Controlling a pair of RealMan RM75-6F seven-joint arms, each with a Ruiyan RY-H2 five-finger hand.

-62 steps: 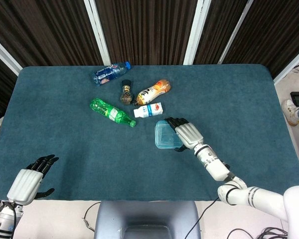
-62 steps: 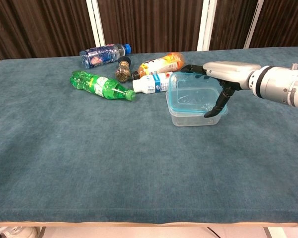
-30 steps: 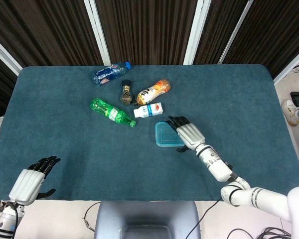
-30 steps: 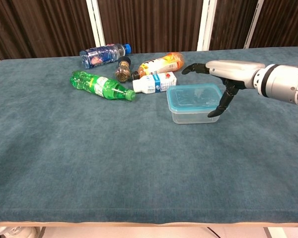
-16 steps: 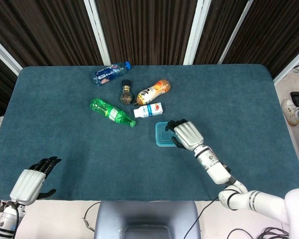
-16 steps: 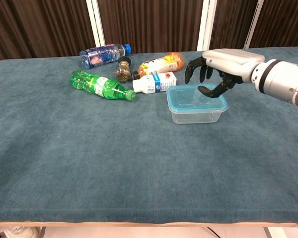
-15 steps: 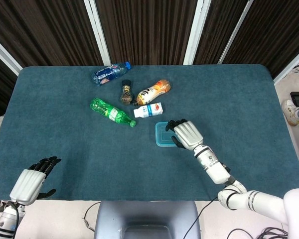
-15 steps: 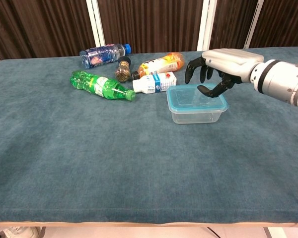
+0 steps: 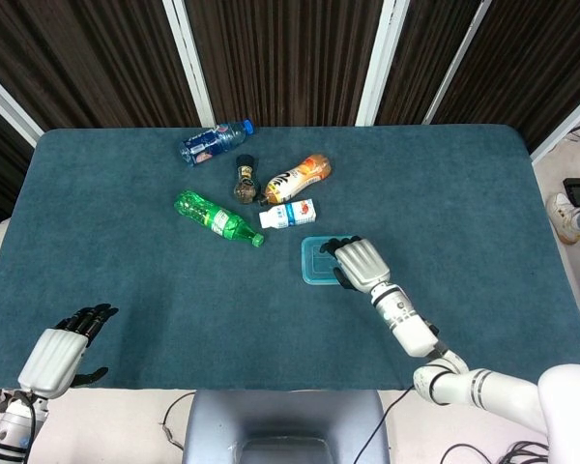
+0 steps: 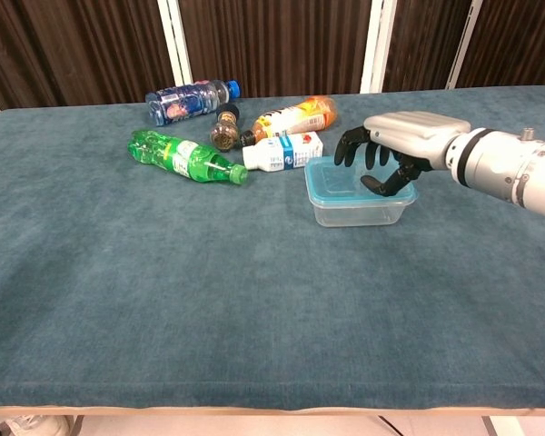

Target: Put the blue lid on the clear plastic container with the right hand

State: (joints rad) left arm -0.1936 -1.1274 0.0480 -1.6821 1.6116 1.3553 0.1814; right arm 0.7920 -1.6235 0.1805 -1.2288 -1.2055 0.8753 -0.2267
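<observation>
My right hand [image 10: 392, 145] sits over the lid [image 10: 350, 182], fingers [image 10: 356, 150] curled down toward its far right part; from the chest view they look to be touching the lid, but I can't tell for sure. Nothing gripped. Lid is on the container [image 10: 354, 210], just right of frame center in the chest view, and looks flat and seated all round. In the head view, the right hand [image 9: 359, 265] covers the lid's [image 9: 315, 261] right side. Left hand [image 9: 56, 349] is at the lower left of the head view, over the surface's [image 9: 464, 193] near left corner, fingers loosely spread, holding nothing. Upper left of the container lie a white bottle [image 10: 283, 151], orange bottle [image 10: 294, 116], green bottle [image 10: 182, 156], blue bottle [image 10: 187, 99] and a small dark jar [image 10: 224, 131].
</observation>
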